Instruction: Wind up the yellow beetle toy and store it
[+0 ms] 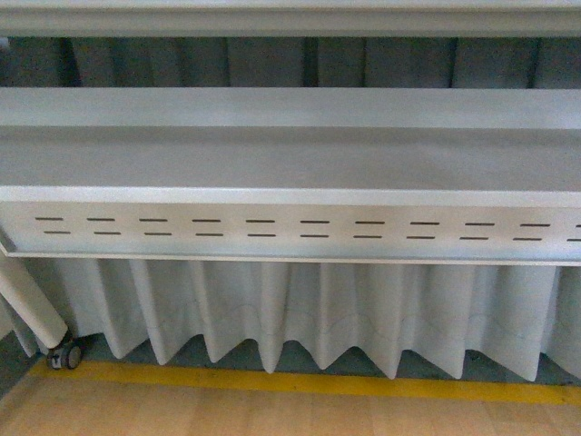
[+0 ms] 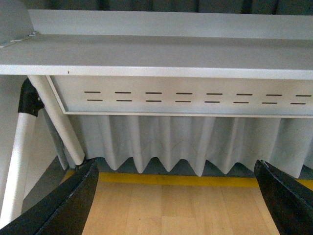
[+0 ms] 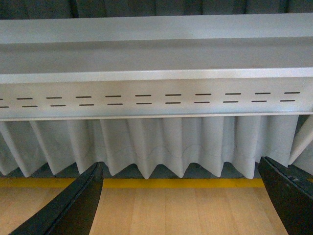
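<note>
The yellow beetle toy is out of view in all three pictures. In the left wrist view my left gripper (image 2: 178, 171) is open, its two black fingers (image 2: 73, 200) spread wide over wooden floor with nothing between them. My right gripper (image 3: 181, 174) is open too in the right wrist view, its dark fingers (image 3: 78, 205) far apart and empty. Neither arm shows in the front view.
A grey metal shelf unit (image 1: 290, 159) with a slotted front panel (image 1: 290, 227) fills the front view. A pleated white curtain (image 1: 318, 313) hangs below it. A yellow line (image 1: 300, 381) crosses the wooden floor (image 1: 272, 413). A white leg with a caster (image 1: 65, 354) stands at left.
</note>
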### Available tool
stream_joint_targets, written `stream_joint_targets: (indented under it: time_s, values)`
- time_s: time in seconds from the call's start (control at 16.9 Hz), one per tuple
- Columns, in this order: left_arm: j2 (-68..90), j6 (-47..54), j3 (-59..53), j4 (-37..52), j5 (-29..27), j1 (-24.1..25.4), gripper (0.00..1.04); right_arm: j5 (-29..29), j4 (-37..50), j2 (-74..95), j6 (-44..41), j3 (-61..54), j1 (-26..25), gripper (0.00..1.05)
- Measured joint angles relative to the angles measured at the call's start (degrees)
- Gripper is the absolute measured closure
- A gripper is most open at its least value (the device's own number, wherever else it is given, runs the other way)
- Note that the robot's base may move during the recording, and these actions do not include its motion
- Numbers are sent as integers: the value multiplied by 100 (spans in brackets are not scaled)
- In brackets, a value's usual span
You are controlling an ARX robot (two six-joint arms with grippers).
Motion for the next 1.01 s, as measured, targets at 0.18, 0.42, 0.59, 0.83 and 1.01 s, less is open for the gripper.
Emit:
stream_joint_targets:
  time_s: [0.18, 0.42, 0.59, 0.83, 1.01]
  values:
    - [0, 0, 0, 0, -2, 0, 7, 0, 0, 0, 0, 0, 0, 7]
    - [0, 0, 0, 0, -2, 0, 7, 2, 0, 0, 2, 0, 0, 7]
    - [0, 0, 0, 0, -2, 0, 7, 0, 0, 0, 0, 0, 0, 7]
    - [0, 0, 0, 0, -2, 0, 7, 0, 0, 0, 0, 0, 0, 7]
    - [0, 0, 0, 0, -2, 0, 7, 0, 0, 0, 0, 0, 0, 7]
